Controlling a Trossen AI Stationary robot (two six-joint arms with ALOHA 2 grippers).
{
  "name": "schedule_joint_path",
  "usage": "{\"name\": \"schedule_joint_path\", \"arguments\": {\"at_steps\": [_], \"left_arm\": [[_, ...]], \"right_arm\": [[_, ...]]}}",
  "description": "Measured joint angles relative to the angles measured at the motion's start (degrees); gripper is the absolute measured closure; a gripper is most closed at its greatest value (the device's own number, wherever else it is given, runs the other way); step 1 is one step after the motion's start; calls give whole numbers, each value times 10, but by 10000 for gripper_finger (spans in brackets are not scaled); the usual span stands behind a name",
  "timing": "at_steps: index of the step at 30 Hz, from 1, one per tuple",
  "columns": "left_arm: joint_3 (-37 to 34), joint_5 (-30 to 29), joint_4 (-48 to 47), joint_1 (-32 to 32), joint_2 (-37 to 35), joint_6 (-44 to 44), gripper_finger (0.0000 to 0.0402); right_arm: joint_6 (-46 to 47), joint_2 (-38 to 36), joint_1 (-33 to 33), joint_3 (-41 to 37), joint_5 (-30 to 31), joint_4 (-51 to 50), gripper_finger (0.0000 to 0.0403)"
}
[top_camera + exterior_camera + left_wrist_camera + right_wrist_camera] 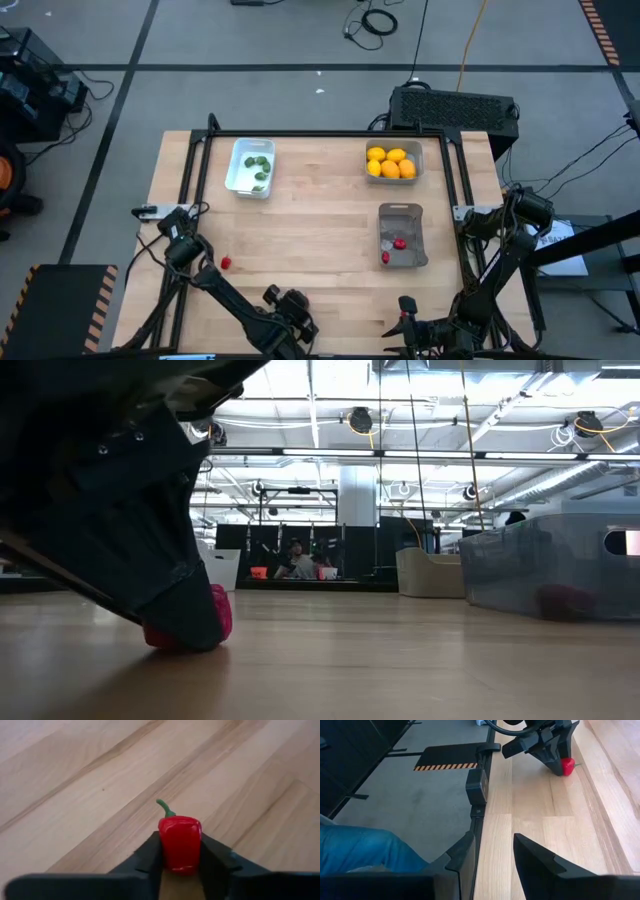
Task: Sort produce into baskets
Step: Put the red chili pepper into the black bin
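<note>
A glossy red pepper-shaped piece (180,843) with a curled green stem is clamped between the left claw (181,865) fingers on the pale wood-grain table (75,795). The right claw (492,855) is held part open, empty.

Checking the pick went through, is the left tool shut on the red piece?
Yes, shut: the left tool has both fingers pressed against the red piece.

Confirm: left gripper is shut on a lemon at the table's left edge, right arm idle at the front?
Not a lemon. The left gripper is shut on a red pepper with a green stem, as the left wrist view shows. The lemons already sit in the far right basket. The left gripper isn't at the table's left edge either, but the right gripper waits at the table's front.
</note>
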Motion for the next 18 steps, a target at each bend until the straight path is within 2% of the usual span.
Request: {"name": "schedule_joint_path", "arguments": {"at_steps": [3,6,8,13,16,18], "left_arm": [[6,0,-5,0,1,1,337],[16,-6,-20,3,2,4,355],[22,-17,-29,11,3,15,351],[48,-70,-27,48,3,80,312],[75,-110,1,87,2,166,301],[90,-126,53,121,2,259,300]], "right_arm": [[0,0,0,0,0,0,277],[0,0,0,0,0,0,277],[4,0,0,0,0,0,277],[10,0,0,0,-13,0,277],[14,0,0,0,-17,0,277],[19,0,0,0,-30,0,277]]}}
